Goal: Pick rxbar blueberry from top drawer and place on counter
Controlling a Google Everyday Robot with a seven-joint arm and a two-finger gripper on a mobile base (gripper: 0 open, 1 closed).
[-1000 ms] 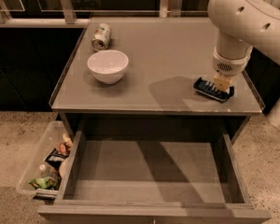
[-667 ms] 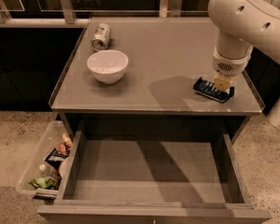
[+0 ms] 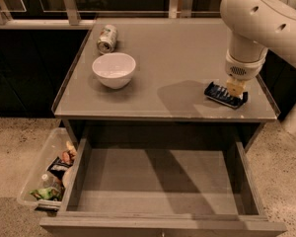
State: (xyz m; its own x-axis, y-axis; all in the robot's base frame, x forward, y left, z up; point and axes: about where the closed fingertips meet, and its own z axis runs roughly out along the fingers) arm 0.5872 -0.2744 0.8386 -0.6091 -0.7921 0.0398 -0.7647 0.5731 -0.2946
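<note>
On counter, right-front corner: rxbar blueberry lies flat on the grey top, near the front rim and the right edge, well apart from everything else.
Gripper: gripper points steeply down at the bar's right end. It is either touching the bar or just above it; I can't separate the two. Clamped or released: cannot tell from this angle.
Counter: counter has plenty of bare surface around the bar.
Top drawer: top drawer is pulled well out below the counter. Its floor is bare, with no bar in it.
Step in hand: my read is the place/release end of the task, since the bar is already on the surface.
How to do it well: release only once the bar's full weight is on the top. Retreat straight up with no sideways drift, because light foil will likely drag along with any lingering contact. The bar sits close to the rim, so a nudge forward or right could ride it onto the edge.
Clearance: white bowl and a can on its side are far left, well apart from the retreat path.
Off-task: clear bin of snack packets sits on the floor left of the drawer; ignore it.
</note>
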